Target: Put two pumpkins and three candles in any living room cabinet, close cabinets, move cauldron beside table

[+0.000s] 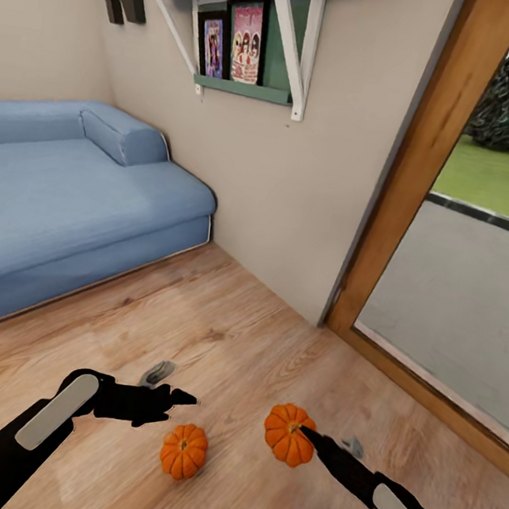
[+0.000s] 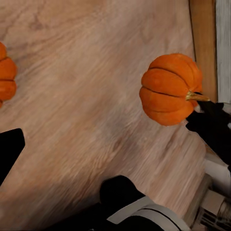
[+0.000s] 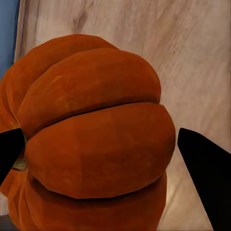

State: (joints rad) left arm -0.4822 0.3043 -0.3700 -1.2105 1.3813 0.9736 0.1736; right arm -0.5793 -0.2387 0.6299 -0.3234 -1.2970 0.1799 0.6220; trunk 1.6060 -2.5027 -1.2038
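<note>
Right hand (image 1: 308, 436) pinching one pumpkin (image 1: 289, 434) from top and bottom, one finger at the stem, stem end turned toward the arm; whether lifted off the wooden floor (image 1: 236, 340) or resting on it, cannot tell. Second pumpkin (image 1: 183, 450) sitting on the floor between the two arms, nearer the left one, untouched. Left hand (image 1: 181, 398) hovering just above and beside that second pumpkin, fingers apparently spread, gripping nothing. Blue sofa (image 1: 70, 200) against the wall at left. Wall shelf (image 1: 235, 21) above with framed pictures. Wood-framed glass door (image 1: 424, 172) at right, lawn beyond.
</note>
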